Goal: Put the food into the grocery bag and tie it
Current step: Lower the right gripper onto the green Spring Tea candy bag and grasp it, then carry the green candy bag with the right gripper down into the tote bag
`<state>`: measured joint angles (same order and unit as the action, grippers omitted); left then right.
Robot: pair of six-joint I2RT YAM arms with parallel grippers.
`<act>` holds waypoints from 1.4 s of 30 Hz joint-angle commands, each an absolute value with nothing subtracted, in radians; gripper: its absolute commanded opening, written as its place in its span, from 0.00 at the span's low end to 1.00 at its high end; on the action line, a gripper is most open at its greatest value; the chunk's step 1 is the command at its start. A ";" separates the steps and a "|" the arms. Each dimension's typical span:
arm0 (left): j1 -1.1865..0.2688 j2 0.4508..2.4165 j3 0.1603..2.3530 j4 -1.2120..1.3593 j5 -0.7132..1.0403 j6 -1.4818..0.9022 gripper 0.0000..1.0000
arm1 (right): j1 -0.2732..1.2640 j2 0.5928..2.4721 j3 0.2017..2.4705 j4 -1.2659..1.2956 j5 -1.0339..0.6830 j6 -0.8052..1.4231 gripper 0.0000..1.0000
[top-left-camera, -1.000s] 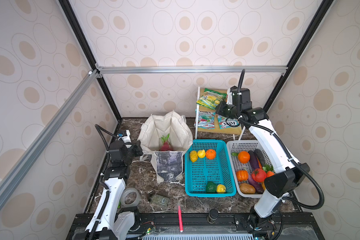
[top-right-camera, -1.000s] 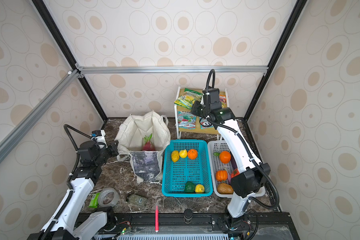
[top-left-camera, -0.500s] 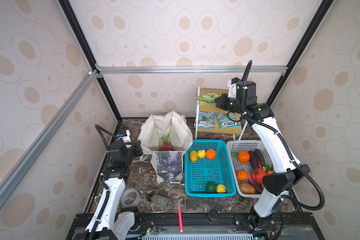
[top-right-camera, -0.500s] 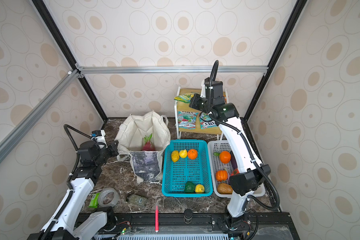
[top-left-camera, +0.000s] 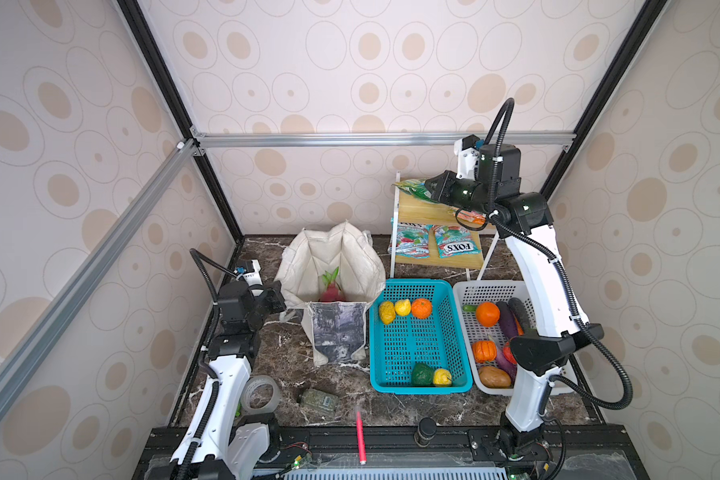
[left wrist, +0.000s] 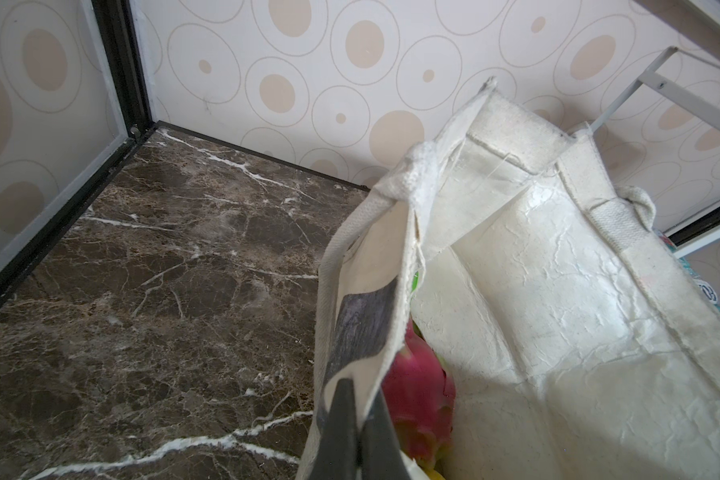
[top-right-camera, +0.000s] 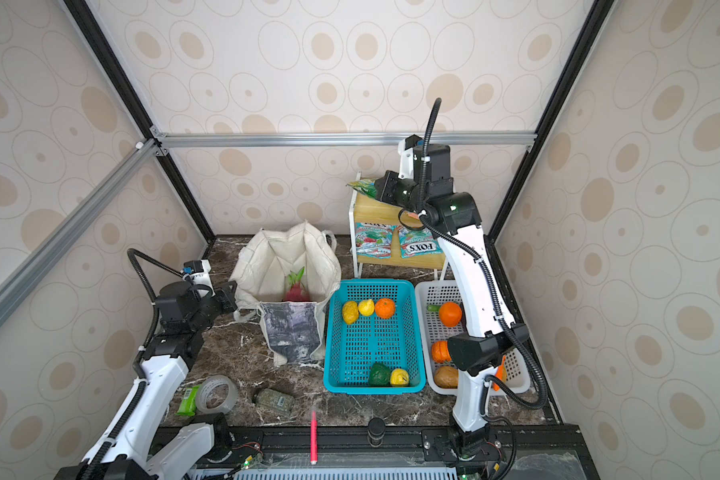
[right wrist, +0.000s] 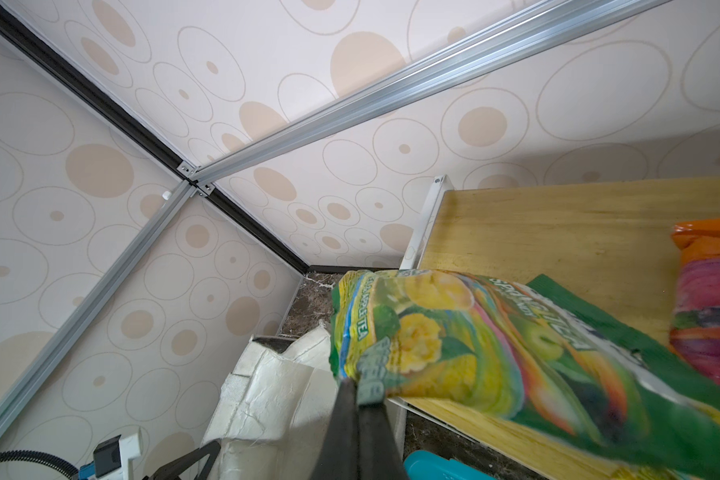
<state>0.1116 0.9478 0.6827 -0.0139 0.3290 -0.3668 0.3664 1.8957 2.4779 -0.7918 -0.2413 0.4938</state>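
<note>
Right wrist view: the right fingers are pinched shut on one edge of a green snack packet above the top shelf. The left fingers are clamped on the rim of the grocery bag, which stands open on the counter beside the teal basket. The job looks barely begun: only a pink dragon fruit is bagged, while the basket fruit, the other packets and the tying remain. Printed face up and nearly level, the packet's long axis runs crosswise to the fingers, with one end overhanging the shelf edge toward the bag.
</note>
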 commanded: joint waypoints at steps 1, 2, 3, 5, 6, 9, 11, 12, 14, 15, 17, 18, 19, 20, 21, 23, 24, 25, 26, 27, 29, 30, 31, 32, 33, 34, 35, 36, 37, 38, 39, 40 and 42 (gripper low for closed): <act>0.117 0.934 0.686 0.032 0.355 -0.355 0.00 | 0.407 1.807 2.479 -0.765 -0.246 0.451 0.00; 0.117 0.933 0.687 0.031 0.355 -0.355 0.00 | 0.422 1.794 2.475 -0.767 -0.239 0.441 0.00; 0.117 0.933 0.687 0.029 0.354 -0.354 0.00 | 0.440 1.780 2.468 -0.770 -0.228 0.435 0.00; 0.117 0.934 0.687 0.029 0.352 -0.353 0.00 | 0.477 1.754 2.453 -0.771 -0.211 0.415 0.00; 0.117 0.934 0.687 0.029 0.353 -0.354 0.00 | 0.503 1.743 2.445 -0.773 -0.196 0.401 0.00; 0.117 0.937 0.686 0.033 0.360 -0.358 0.00 | 0.582 1.721 2.421 -0.773 -0.152 0.364 0.00; 0.117 0.937 0.686 0.036 0.363 -0.360 0.00 | 0.635 1.721 2.423 -0.783 -0.126 0.335 0.00; 0.117 0.939 0.684 0.037 0.364 -0.359 0.00 | 0.664 1.723 2.422 -0.789 -0.108 0.326 0.00; 0.117 0.940 0.685 0.036 0.364 -0.359 0.00 | 0.711 1.727 2.414 -0.792 -0.089 0.324 0.00; 0.117 0.941 0.685 0.036 0.365 -0.359 0.00 | 0.736 1.729 2.402 -0.786 -0.086 0.325 0.00; 0.117 0.941 0.685 0.033 0.365 -0.360 0.00 | 0.778 1.736 2.374 -0.769 -0.085 0.328 0.00; 0.118 0.942 0.687 0.033 0.365 -0.359 0.00 | 0.800 1.741 2.356 -0.755 -0.083 0.328 0.00; 0.117 0.941 0.687 0.032 0.366 -0.360 0.00 | 0.819 1.750 2.339 -0.743 -0.080 0.334 0.00; 0.117 0.939 0.685 0.033 0.366 -0.360 0.00 | 0.835 1.759 2.324 -0.730 -0.079 0.341 0.00; 0.117 0.940 0.684 0.033 0.365 -0.361 0.00 | 0.849 1.772 2.307 -0.713 -0.084 0.348 0.00; 0.117 0.941 0.685 0.033 0.366 -0.362 0.00 | 0.870 1.806 2.270 -0.683 -0.092 0.361 0.00; 0.117 0.940 0.686 0.036 0.369 -0.364 0.00 | 0.876 1.830 2.264 -0.661 -0.108 0.368 0.00; 0.117 0.942 0.685 0.035 0.374 -0.366 0.00 | 0.878 1.862 2.269 -0.633 -0.125 0.379 0.00; 0.117 0.942 0.686 0.037 0.376 -0.368 0.00 | 0.877 1.893 2.281 -0.611 -0.131 0.386 0.00; 0.117 0.941 0.687 0.037 0.378 -0.370 0.00 | 0.877 1.944 2.331 -0.601 -0.132 0.385 0.00; 0.117 0.935 0.686 0.038 0.377 -0.370 0.00 | 0.876 2.067 2.477 -0.645 -0.113 0.377 0.00; 0.117 0.932 0.684 0.038 0.375 -0.370 0.00 | 0.874 2.140 2.574 -0.686 -0.105 0.367 0.00; 0.117 0.928 0.684 0.040 0.374 -0.370 0.00 | 0.871 2.205 2.642 -0.711 -0.103 0.354 0.00; 0.116 0.927 0.680 0.043 0.374 -0.371 0.00 | 0.870 2.244 2.677 -0.711 -0.101 0.349 0.00; 0.116 0.925 0.681 0.046 0.375 -0.373 0.00 | 0.865 2.275 2.681 -0.684 -0.101 0.350 0.00; 0.116 0.926 0.679 0.047 0.376 -0.374 0.00 | 0.863 2.293 2.658 -0.641 -0.102 0.359 0.00; 0.116 0.928 0.680 0.046 0.375 -0.373 0.00 | 0.860 2.301 2.632 -0.600 -0.105 0.366 0.00; 0.116 0.928 0.682 0.044 0.372 -0.373 0.00 | 0.858 2.307 2.597 -0.558 -0.104 0.371 0.00; 0.115 0.932 0.683 0.040 0.372 -0.373 0.00 | 0.854 2.311 2.566 -0.525 -0.095 0.378 0.00; 0.116 0.933 0.684 0.040 0.372 -0.374 0.00 | 0.849 2.314 2.542 -0.499 -0.089 0.378 0.00; 0.115 0.933 0.684 0.043 0.375 -0.374 0.00 | 0.845 2.317 2.516 -0.476 -0.078 0.377 0.00; 0.117 0.934 0.682 0.044 0.378 -0.377 0.00 | 0.839 2.320 2.492 -0.454 -0.057 0.377 0.00; 0.116 0.934 0.681 0.044 0.378 -0.377 0.00 | 0.831 2.331 2.471 -0.449 -0.012 0.374 0.00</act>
<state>0.1116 0.9459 0.6727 0.0067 0.3584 -0.3740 0.8436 2.3363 2.4859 -0.5598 -0.0738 0.3771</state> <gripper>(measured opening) 0.048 0.041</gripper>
